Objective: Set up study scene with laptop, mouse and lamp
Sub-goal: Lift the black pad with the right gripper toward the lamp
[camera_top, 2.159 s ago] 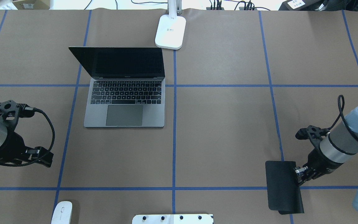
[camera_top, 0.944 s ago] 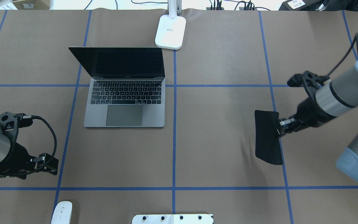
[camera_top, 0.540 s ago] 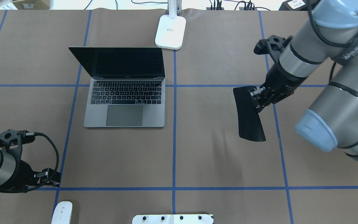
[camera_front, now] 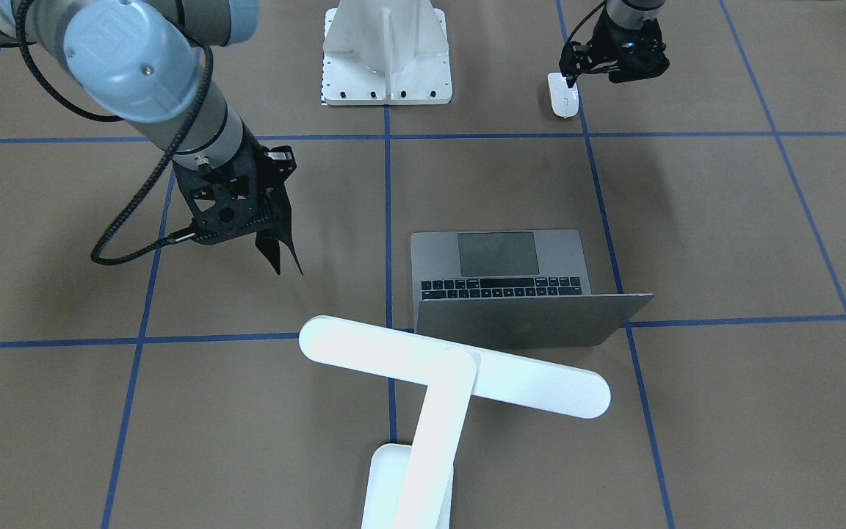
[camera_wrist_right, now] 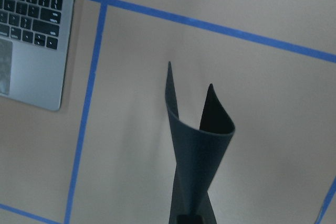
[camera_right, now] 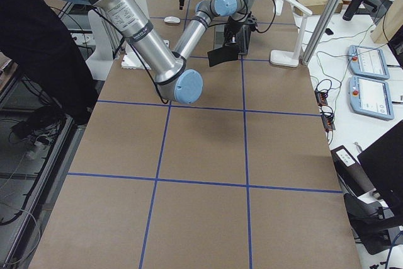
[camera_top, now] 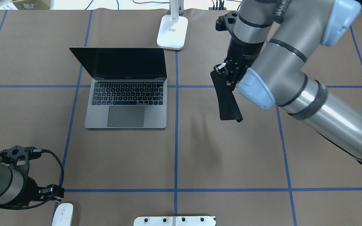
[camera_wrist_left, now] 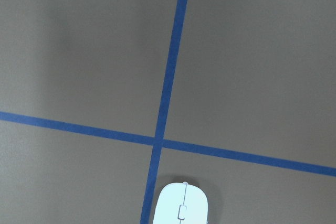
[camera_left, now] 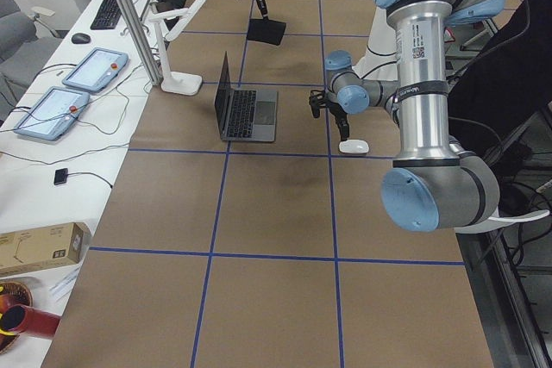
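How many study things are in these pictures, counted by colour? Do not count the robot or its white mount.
White: 2, the mouse and the lamp
Grey: 1, the laptop
Black: 1, the mouse pad, hanging curled from the right gripper
Total: 4

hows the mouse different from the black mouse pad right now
The mouse is white; the mouse pad is black. The mouse rests flat on the table, while the mouse pad hangs curled from the right tool. The mouse pad is clearly larger than the mouse.
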`<action>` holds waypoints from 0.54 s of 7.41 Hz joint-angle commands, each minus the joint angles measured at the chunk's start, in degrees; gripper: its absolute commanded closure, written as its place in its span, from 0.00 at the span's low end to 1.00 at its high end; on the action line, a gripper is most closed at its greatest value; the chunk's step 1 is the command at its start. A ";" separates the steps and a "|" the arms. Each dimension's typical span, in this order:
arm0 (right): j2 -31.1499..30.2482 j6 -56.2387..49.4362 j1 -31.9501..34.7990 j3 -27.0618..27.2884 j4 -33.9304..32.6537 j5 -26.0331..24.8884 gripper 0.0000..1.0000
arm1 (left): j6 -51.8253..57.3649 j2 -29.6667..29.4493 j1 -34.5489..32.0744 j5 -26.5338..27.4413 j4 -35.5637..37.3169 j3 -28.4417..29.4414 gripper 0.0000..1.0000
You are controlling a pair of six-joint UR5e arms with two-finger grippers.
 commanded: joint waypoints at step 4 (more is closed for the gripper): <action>11.60 -5.70 2.85 -8.10 -10.34 -1.11 0.87 | -0.26 0.13 1.97 0.07 -7.89 5.67 0.06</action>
